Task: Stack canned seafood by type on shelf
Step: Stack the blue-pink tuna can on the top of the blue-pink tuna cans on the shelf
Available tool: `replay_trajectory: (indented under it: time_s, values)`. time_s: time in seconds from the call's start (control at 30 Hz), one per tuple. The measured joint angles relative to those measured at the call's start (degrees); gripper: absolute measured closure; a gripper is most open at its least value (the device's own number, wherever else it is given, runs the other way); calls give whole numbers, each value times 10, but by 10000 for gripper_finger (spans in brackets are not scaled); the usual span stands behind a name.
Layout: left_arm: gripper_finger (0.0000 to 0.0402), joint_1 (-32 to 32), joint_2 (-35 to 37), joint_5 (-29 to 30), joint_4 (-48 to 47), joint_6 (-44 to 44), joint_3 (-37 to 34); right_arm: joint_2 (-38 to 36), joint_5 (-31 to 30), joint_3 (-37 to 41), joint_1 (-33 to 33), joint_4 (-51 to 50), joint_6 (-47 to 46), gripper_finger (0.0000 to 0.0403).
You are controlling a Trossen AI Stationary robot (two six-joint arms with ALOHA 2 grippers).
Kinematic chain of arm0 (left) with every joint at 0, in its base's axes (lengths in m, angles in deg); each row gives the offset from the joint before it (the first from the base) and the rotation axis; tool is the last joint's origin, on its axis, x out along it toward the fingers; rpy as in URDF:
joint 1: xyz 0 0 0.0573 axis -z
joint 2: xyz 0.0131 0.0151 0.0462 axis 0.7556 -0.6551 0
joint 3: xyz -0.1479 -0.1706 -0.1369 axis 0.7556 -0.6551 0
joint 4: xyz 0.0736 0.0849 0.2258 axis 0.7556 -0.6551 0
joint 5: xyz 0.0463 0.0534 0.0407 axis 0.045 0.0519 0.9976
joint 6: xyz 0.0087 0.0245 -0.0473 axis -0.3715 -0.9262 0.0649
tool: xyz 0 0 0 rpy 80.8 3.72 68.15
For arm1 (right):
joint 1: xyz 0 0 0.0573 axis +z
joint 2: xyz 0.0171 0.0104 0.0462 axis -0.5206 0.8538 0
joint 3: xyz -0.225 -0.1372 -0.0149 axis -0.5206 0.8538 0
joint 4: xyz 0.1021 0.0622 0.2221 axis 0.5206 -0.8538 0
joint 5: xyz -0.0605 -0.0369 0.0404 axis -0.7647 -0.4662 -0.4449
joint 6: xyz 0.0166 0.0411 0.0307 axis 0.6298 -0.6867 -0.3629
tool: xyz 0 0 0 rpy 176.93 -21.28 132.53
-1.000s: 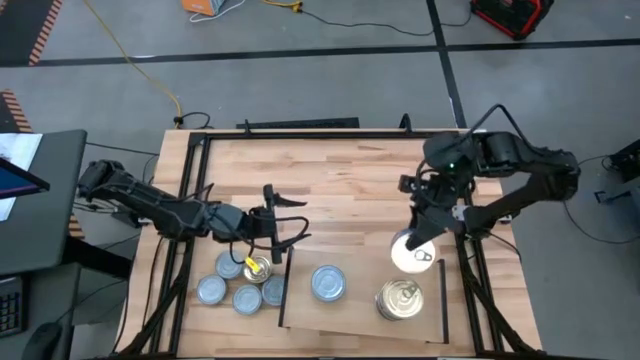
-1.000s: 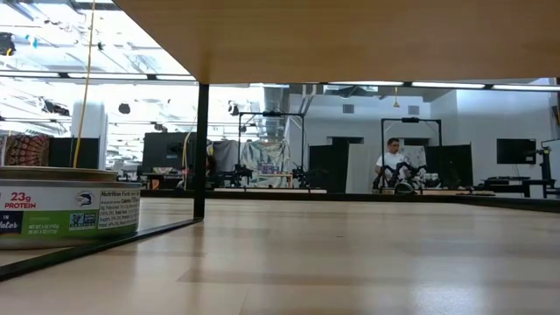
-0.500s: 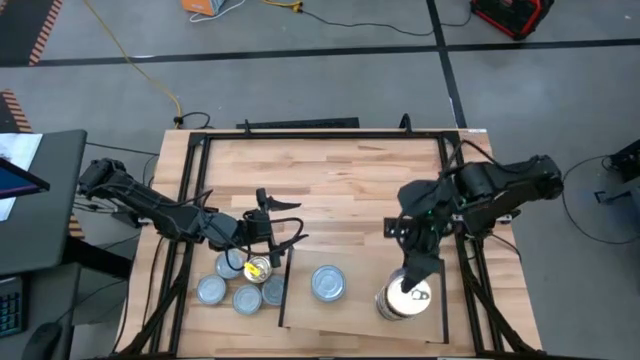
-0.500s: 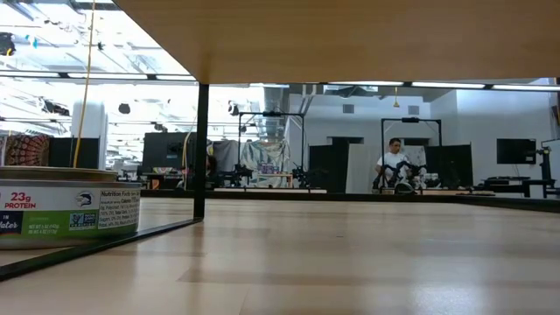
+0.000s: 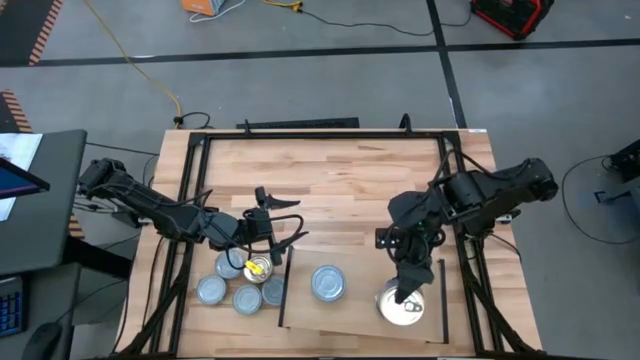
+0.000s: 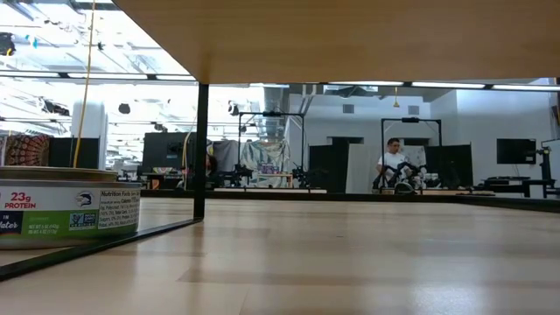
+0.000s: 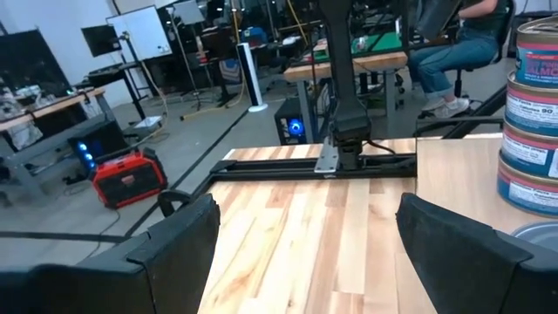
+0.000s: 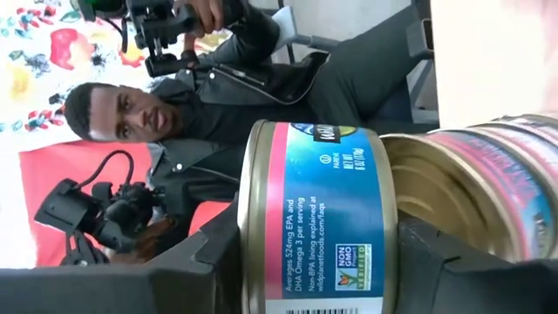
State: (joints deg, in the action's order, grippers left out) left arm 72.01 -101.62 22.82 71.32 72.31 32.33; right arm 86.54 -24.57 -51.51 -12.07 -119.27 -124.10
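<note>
Over the right end of the shelf: right gripper, pointed down at the gold-lid stack.
Right gripper state: clenched on one tin, with a dark finger on each side of the can wall.
Held tin: round can with a blue and pink label and a gold rim. In the right wrist view it lies directly against the other cans of the stack. Whether it is fully seated on them cannot be told.
Right arm: reaches in from the table's right edge and bends down toward the front of the shelf.
Left gripper: hovers over the tabletop, just beside the shelf's left black strip and just behind the loose tins.
Left gripper state: released. Both fingers stand wide apart with nothing between them.
Left arm: extends from the table's left edge toward the centre.
Shelf: pale board at the front of the table, with a black strip on each short side.
Silvery-lid stack: stands on the left half of the shelf. In the left wrist view, blue-labelled cans are piled at least four high.
Loose tins: a cluster on the tabletop left of the shelf. Most have silvery lids and one has a gold lid.
Low view: a single labelled tin sits at the left of the picture.
Background: a person is seated far across the room.
</note>
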Motion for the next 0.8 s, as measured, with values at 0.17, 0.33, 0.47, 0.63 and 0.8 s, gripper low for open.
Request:
replay_trajectory:
  time_s: [0.17, 0.33, 0.47, 0.63, 0.8]
  values:
    - [68, 0, 0, 2, 2, -3, 0, -1, 1, -1, -7, -32, 0, 171]
    - [68, 0, 0, 2, 0, 3, 0, -1, -4, 0, -17, -115, 9, 143]
    - [68, 0, 0, 2, -6, 7, 0, -2, -5, -1, -18, -112, 4, 139]
    - [68, 0, 0, 9, -14, 13, 0, -2, -15, 0, -18, -92, -4, 138]
    - [68, 0, 0, 11, -18, 22, 0, -6, -29, 0, -12, -73, -5, 138]
